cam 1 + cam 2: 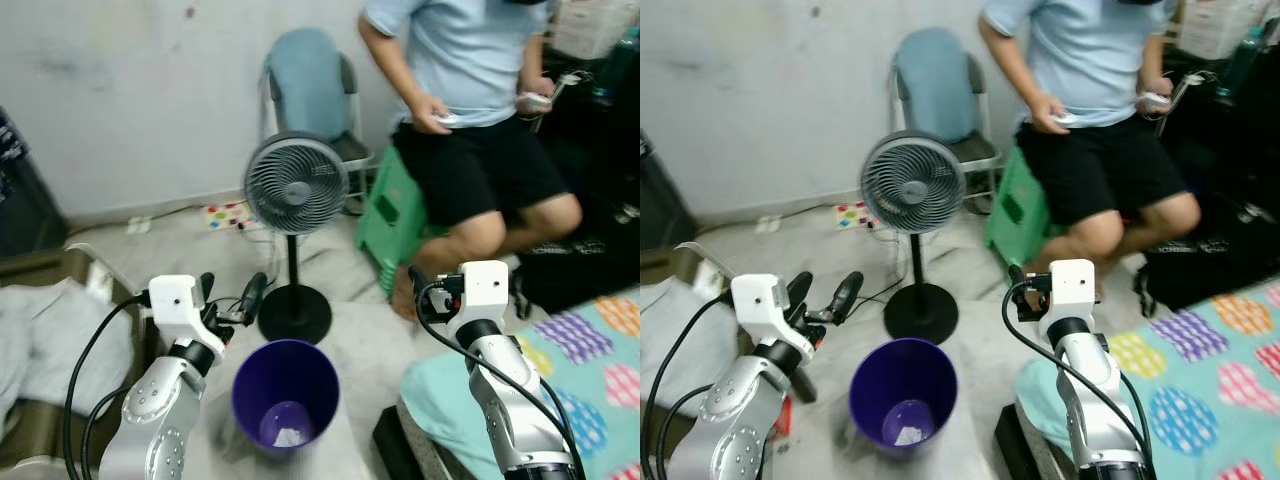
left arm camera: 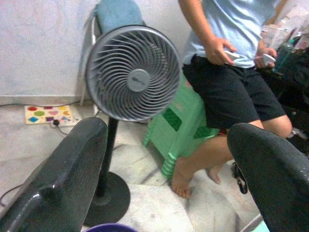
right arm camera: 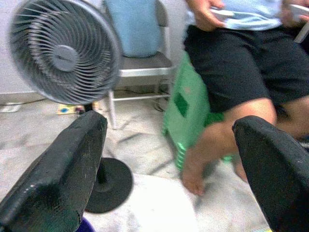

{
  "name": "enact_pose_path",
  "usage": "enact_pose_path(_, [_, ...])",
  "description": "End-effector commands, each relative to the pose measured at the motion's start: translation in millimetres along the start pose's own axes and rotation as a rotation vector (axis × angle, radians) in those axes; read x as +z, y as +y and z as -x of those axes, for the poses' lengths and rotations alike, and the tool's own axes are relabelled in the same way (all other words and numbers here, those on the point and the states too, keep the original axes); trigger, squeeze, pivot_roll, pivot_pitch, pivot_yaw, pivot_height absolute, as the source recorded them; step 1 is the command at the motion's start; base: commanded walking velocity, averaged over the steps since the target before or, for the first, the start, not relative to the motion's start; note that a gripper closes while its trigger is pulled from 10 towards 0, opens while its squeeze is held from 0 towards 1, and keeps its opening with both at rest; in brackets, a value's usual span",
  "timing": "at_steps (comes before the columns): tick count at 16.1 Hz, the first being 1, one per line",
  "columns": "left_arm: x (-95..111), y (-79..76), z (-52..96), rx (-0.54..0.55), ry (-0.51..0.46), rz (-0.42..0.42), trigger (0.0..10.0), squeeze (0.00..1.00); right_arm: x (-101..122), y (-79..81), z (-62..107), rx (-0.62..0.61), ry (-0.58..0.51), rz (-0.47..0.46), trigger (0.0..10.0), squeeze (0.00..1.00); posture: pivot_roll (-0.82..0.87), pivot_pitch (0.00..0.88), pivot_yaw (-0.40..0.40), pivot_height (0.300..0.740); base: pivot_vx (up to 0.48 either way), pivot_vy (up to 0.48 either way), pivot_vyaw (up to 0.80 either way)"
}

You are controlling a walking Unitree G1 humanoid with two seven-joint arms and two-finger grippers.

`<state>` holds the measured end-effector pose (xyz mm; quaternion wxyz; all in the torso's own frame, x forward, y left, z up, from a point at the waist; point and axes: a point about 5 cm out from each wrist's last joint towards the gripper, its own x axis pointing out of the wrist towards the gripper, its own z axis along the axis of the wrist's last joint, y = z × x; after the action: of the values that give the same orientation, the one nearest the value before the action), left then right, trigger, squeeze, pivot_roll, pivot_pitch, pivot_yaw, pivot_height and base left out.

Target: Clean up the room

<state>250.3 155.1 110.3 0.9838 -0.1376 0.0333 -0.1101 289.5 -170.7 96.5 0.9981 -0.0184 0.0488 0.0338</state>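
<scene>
A purple bin (image 1: pixel 285 395) stands on the floor right before me, between my two arms. A scrap of white paper (image 1: pixel 288 436) lies at its bottom. My left gripper (image 1: pixel 232 283) is raised just left of the bin's rim, open and holding nothing; in its wrist view the fingers (image 2: pixel 63 179) frame the fan. My right gripper (image 3: pixel 169 123) is held up to the right of the bin, above the bed's corner, also open and without a load.
A grey standing fan (image 1: pixel 296 185) stands just behind the bin on a round black base (image 1: pixel 295 313). A person (image 1: pixel 470 100) sits on a green stool (image 1: pixel 392 215) at the right. A bed with a patterned cover (image 1: pixel 590 370) is near right, crumpled bedding (image 1: pixel 50 340) at left.
</scene>
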Motion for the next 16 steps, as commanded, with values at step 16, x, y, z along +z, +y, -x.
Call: enact_pose_path(16, [1.3,-2.0,-1.8,-0.013,0.000,-0.017,10.0,0.00,0.0,-2.6,-1.6,-0.001,0.001,-0.005,10.0,0.00,-0.11,0.000,-0.015,0.740,0.000,0.000,-0.80])
